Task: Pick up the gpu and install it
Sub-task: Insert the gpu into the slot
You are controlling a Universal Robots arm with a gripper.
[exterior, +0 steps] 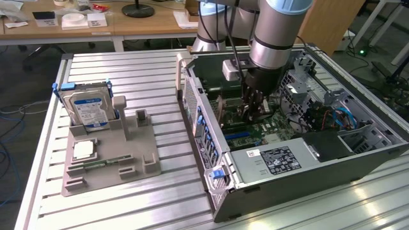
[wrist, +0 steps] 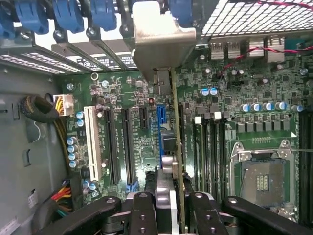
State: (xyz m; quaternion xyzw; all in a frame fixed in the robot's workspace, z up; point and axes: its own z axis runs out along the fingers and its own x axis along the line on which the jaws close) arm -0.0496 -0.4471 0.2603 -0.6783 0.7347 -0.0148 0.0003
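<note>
You're gripping the gpu (wrist: 177, 127) edge-on between the gripper (wrist: 171, 208) pads, down inside the computer case (exterior: 332, 175). Pickup's done. Seating looks unfinished to me. The card is reaching straight out ahead of the fingers, along the blue slot (wrist: 160, 120), showing a thin green edge and a grey bracket (wrist: 161, 44).

Robotics lab: slotted aluminium bench (exterior: 128, 76), open computer case (exterior: 307, 179), grey parts fixture (exterior: 108, 160), wooden desks (exterior: 147, 26) behind, cables (exterior: 11, 115) on the floor
</note>
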